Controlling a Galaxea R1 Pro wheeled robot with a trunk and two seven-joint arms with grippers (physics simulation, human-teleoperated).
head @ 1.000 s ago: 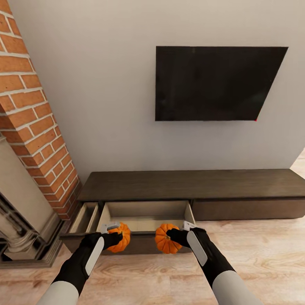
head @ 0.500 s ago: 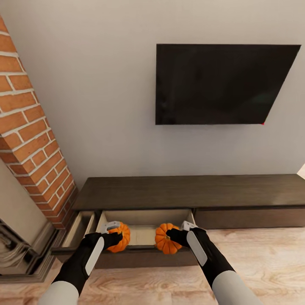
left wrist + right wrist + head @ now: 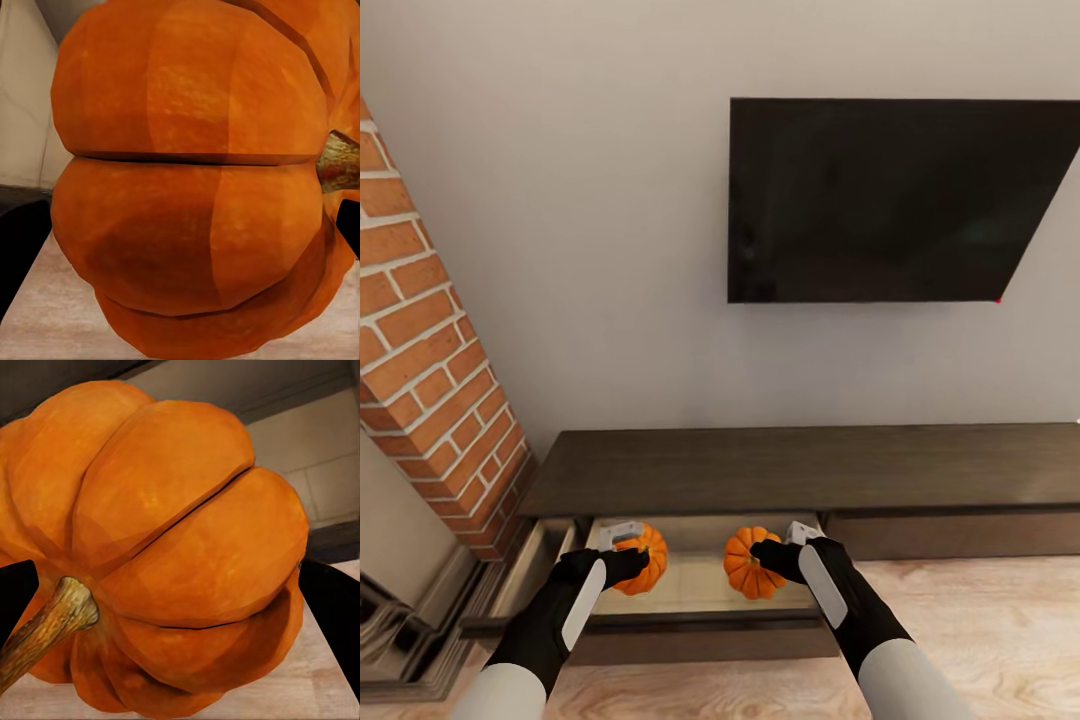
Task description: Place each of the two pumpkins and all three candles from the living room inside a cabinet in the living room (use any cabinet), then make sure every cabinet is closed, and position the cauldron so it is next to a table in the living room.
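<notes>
Two orange ribbed pumpkins hang over an open drawer (image 3: 700, 585) of the long dark-brown cabinet (image 3: 800, 468). My left gripper (image 3: 628, 560) is shut on the left pumpkin (image 3: 644, 559), whose orange ribs (image 3: 187, 180) loom close in the left wrist view. My right gripper (image 3: 768, 558) is shut on the right pumpkin (image 3: 747, 564); the right wrist view has it (image 3: 165, 547) close up with its brown stem (image 3: 45, 630). The drawer's inside is pale beige. Candles, cauldron and table are out of view.
A second, narrower drawer (image 3: 538, 565) stands open to the left. A red brick chimney (image 3: 420, 340) and a fireplace surround (image 3: 400, 600) stand at the left. A black TV (image 3: 890, 200) hangs on the wall above the cabinet. Wooden floor (image 3: 980, 630) lies at the right.
The whole view has moved closer to the cabinet. Both pumpkins now hang over the open drawer's inside instead of over its front edge. Both grippers kept their hold.
</notes>
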